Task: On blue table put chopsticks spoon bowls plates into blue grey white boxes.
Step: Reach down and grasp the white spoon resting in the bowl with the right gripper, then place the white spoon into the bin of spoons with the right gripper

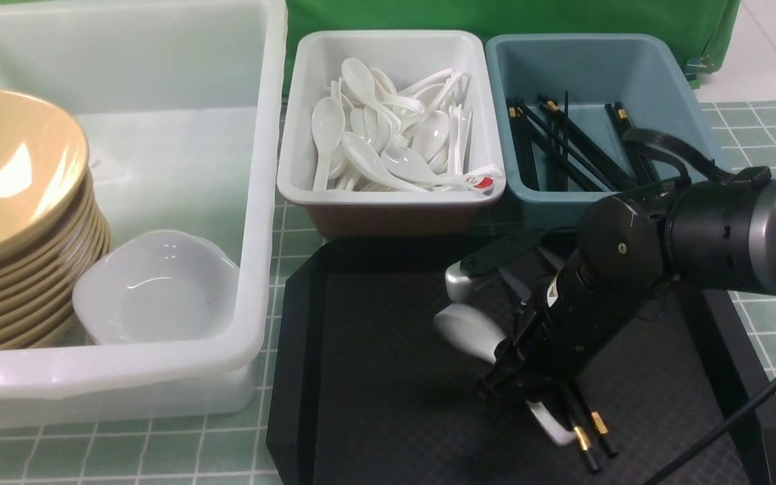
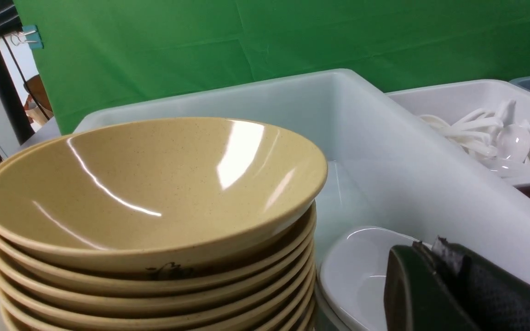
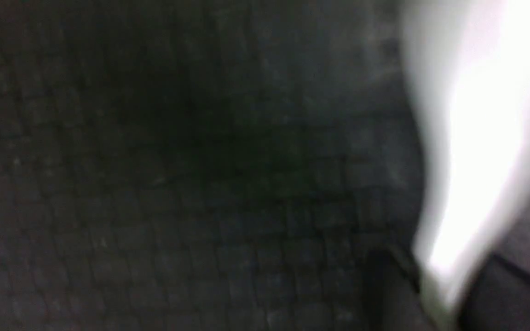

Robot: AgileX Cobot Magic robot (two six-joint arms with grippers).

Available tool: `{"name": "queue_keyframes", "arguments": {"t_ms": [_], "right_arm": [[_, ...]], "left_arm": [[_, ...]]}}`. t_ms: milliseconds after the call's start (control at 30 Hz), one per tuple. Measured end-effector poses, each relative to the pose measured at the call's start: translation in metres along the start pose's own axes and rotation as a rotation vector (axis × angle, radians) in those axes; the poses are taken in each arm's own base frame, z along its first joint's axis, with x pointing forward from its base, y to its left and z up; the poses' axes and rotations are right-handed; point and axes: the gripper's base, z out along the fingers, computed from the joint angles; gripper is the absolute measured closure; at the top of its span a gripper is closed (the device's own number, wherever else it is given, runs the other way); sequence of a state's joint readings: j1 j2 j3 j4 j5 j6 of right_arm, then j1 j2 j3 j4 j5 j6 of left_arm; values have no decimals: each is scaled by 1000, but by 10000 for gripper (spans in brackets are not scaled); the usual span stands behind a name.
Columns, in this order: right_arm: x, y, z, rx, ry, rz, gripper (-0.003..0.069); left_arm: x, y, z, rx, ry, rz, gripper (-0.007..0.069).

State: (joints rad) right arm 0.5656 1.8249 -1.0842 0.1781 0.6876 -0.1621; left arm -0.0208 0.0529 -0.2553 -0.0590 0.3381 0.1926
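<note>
Chopsticks (image 1: 589, 439) and spoon (image 1: 470, 331) lie under the right claw (image 1: 510, 387), grip unclear; wrist view only blur.

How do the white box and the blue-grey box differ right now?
The white box holds a pile of white spoons; the blue-grey box holds black chopsticks. The white box has a brownish underside; the blue-grey box is one colour. Both are rectangular, similar in size, side by side behind the black tray.
</note>
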Motion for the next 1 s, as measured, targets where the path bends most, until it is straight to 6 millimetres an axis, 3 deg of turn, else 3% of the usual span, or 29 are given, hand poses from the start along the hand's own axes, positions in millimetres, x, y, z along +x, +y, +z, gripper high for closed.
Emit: {"name": "queue_keyframes", "arguments": {"t_ms": [67, 133, 233, 367, 500, 567, 633, 733, 833, 900, 1000], "right_arm": [[0, 1, 0, 0, -1, -16, 521], [-2, 1, 0, -2, 1, -26, 550], [-5, 3, -5, -14, 39, -38, 550], [-8, 13, -30, -35, 69, -110, 550], [-31, 24, -91, -17, -191, -177, 550], [-50, 25, -117, 16, -413, -188, 550], [-70, 23, -131, 56, -625, -192, 550], [-102, 18, -130, 104, -841, -177, 550], [-131, 6, -107, 135, -913, -152, 545], [-150, -4, -85, 143, -891, -134, 508], [-158, -19, -65, 120, -767, -87, 397]], "left_arm": [[0, 0, 0, 0, 0, 0, 623], [0, 0, 0, 0, 0, 0, 623], [0, 0, 0, 0, 0, 0, 623], [0, 0, 0, 0, 1, 0, 623], [0, 0, 0, -1, 1, 3, 623], [0, 0, 0, -2, 1, 5, 623], [0, 0, 0, -2, 1, 6, 623], [0, 0, 0, -2, 1, 6, 623], [0, 0, 0, -2, 1, 6, 623], [0, 0, 0, -2, 1, 6, 623], [0, 0, 0, -2, 1, 6, 623]]}}
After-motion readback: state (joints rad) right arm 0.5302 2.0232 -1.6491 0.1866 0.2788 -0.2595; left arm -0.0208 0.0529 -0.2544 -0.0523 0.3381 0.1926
